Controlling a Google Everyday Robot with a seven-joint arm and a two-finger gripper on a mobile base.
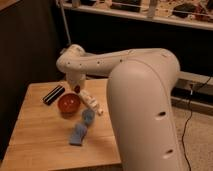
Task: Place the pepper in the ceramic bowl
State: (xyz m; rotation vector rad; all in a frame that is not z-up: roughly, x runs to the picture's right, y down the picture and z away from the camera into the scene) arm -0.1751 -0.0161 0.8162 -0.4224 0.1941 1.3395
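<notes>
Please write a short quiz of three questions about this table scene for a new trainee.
1. True or false: the gripper hangs over the blue cloth.
2. Which lies nearest the table's front edge? A) red bowl B) blue cloth C) blue cup
3. Fill in: in the picture, the black box lies to the red bowl's ___.
Key: 1 false, it is by the red bowl's far rim; 2 B; 3 left.

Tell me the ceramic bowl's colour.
The ceramic bowl is orange-red, camera view; the gripper hangs by its far rim.
</notes>
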